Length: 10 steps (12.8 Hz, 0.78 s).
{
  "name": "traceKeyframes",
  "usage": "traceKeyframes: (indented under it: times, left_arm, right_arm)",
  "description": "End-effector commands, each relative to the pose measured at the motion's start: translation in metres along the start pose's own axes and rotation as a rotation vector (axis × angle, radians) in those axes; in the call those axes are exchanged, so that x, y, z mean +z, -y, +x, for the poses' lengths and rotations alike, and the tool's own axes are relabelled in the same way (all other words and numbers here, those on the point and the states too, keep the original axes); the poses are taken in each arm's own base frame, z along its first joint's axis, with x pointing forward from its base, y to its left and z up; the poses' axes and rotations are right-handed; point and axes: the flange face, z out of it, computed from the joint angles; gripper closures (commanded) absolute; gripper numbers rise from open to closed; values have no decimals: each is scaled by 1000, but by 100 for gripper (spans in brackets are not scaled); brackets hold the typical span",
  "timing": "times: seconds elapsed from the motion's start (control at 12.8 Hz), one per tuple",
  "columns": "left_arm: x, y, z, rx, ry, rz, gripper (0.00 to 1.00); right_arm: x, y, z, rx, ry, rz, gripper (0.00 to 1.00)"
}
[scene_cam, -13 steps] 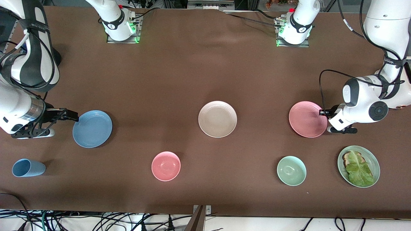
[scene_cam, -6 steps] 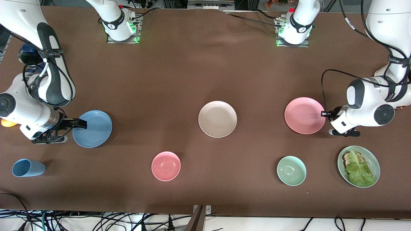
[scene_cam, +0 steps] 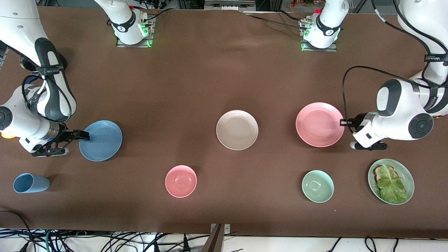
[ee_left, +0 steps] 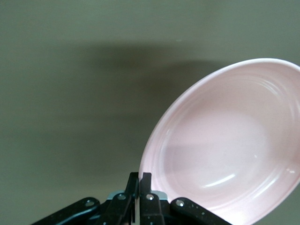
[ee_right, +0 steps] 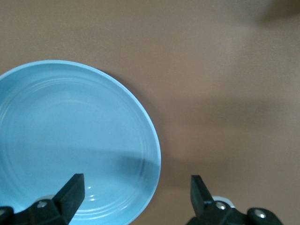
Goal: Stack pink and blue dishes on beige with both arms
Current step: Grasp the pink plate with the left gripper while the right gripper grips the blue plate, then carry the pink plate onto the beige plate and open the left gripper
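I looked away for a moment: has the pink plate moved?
Yes. The pink plate, pinched at its rim by the left gripper, has shifted toward the beige plate, which stayed put.

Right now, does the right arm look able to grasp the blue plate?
Probably yes. The right gripper is open at the rim of the blue plate, one finger over it, and nothing stands between them.

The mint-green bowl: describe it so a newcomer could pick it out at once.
Start at the beige plate in the middle of the table, then look nearer the front camera and toward the left arm's end. The mint-green bowl sits there, beside a green plate of toast and lettuce. It is smaller, deeper and empty.
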Motion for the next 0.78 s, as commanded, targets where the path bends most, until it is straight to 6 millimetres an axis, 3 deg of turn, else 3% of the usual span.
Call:
traceKeyframes:
  times: [0.0, 0.16, 0.39, 0.55, 0.7]
  left_arm:
    - [-4, -88, -20, -92, 13, -31, 100]
    - [-5, -143, -22, -89, 5, -41, 100]
    - [26, -232, -25, -93, 33, -54, 100]
    - [50, -271, -21, -103, 21, -63, 100]
    - [71, -295, -19, -119, 4, -71, 100]
  right_arm:
    - [18, -10, -2, -19, -14, 27, 0]
    - [27, -11, -3, -12, -7, 37, 1]
    - [48, -16, -4, 1, -9, 45, 8]
    - [49, -16, -5, -2, -8, 47, 19]
    - [49, -16, -4, -3, -9, 49, 40]
